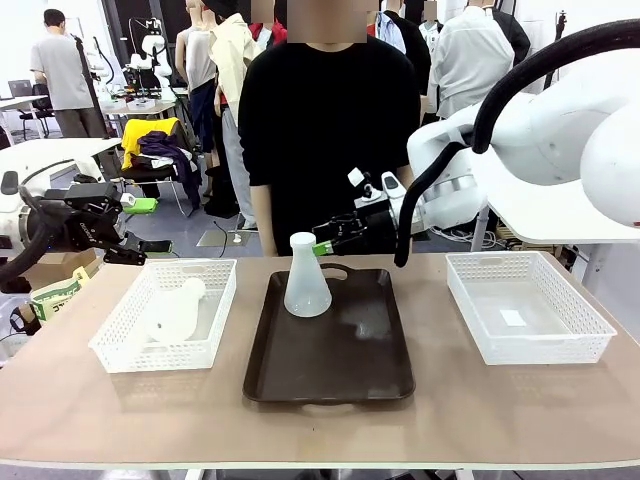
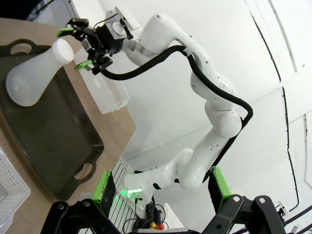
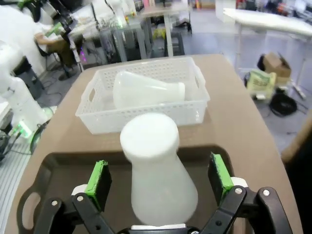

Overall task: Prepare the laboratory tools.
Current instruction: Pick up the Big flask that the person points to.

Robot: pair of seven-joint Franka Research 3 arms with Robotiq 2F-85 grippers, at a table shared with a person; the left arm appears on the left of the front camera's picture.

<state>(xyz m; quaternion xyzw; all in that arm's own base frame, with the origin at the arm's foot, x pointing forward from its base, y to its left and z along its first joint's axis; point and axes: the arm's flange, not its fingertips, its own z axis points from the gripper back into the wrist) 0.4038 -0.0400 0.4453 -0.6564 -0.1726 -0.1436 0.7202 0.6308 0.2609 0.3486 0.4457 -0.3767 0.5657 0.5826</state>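
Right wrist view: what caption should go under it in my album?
Open right gripper straddles the upright flask on the tray; another flask lies in the basket.

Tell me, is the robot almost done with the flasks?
About halfway, it seems. Done: one flask stands upright on the brown tray. In hand: the right gripper is open, either side of its neck. To do: the other flask lies sideways in the white basket; the left gripper hovers open.
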